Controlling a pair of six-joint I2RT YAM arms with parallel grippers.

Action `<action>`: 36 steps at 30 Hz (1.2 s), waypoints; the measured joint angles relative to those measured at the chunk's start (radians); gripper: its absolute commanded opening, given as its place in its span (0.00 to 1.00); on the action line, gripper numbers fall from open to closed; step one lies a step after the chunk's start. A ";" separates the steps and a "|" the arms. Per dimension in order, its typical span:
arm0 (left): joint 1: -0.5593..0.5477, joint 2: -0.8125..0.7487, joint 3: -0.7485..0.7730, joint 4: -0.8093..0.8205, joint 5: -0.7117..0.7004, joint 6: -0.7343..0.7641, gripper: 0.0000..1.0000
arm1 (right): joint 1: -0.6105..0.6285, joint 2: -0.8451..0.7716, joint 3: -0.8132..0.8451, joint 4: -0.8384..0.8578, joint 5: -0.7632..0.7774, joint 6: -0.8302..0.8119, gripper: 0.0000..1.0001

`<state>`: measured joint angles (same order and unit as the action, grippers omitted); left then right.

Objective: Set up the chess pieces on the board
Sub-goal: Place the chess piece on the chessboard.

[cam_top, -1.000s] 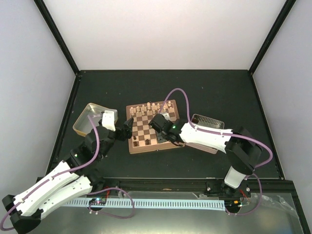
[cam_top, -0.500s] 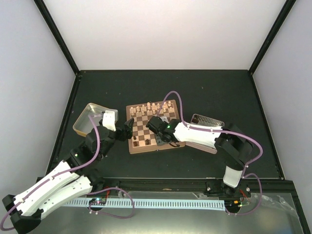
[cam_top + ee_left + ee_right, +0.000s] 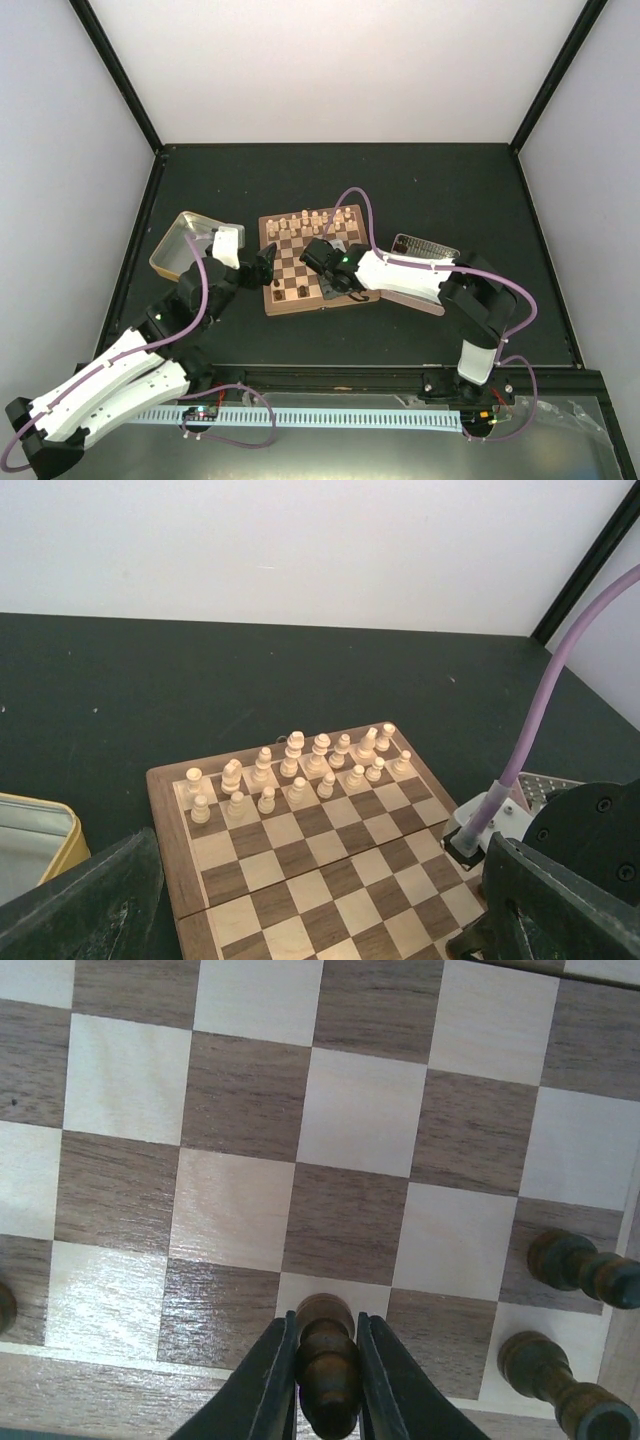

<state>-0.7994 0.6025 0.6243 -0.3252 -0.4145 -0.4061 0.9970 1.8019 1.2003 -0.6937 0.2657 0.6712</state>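
Observation:
The board [image 3: 288, 264] lies mid-table. Cream chess pieces [image 3: 305, 221] fill its two far rows, also seen in the left wrist view [image 3: 295, 770]. My right gripper [image 3: 320, 262] hangs over the board's near half. In the right wrist view it is [image 3: 327, 1400] shut on a dark brown piece [image 3: 328, 1360], held upright over a light square by the board's border. Two dark pieces [image 3: 575, 1268] stand at the right. My left gripper [image 3: 262, 262] is at the board's left edge, open and empty, its fingers [image 3: 90, 910] wide apart over the board [image 3: 300, 880].
A yellow-rimmed tin [image 3: 180, 245] sits left of the board, behind my left arm; its corner shows in the left wrist view [image 3: 35, 835]. A pink-rimmed tray [image 3: 428, 246] lies right of the board, partly under my right arm. Black frame posts stand at the far corners.
My right gripper has moved down to the board and closed on the dark piece. The left arm has barely moved.

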 measured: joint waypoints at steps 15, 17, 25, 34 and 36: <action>0.002 0.000 0.000 0.000 0.010 0.000 0.89 | 0.000 -0.018 -0.008 -0.019 -0.032 -0.013 0.28; 0.002 0.000 0.000 0.000 0.012 0.000 0.89 | 0.000 -0.018 -0.008 -0.024 -0.033 -0.014 0.32; 0.006 0.002 0.000 -0.001 0.013 -0.003 0.89 | 0.000 -0.039 -0.003 -0.056 -0.034 -0.016 0.39; 0.018 -0.021 0.002 -0.060 -0.075 -0.068 0.89 | 0.024 -0.116 0.122 -0.074 -0.051 -0.046 0.51; 0.030 -0.039 0.002 -0.086 -0.108 -0.096 0.89 | 0.042 -0.113 0.145 -0.067 -0.067 -0.056 0.54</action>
<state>-0.7692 0.5640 0.6262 -0.4114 -0.5220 -0.5022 1.0393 1.6894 1.3457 -0.7609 0.1986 0.6151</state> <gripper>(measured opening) 0.892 0.510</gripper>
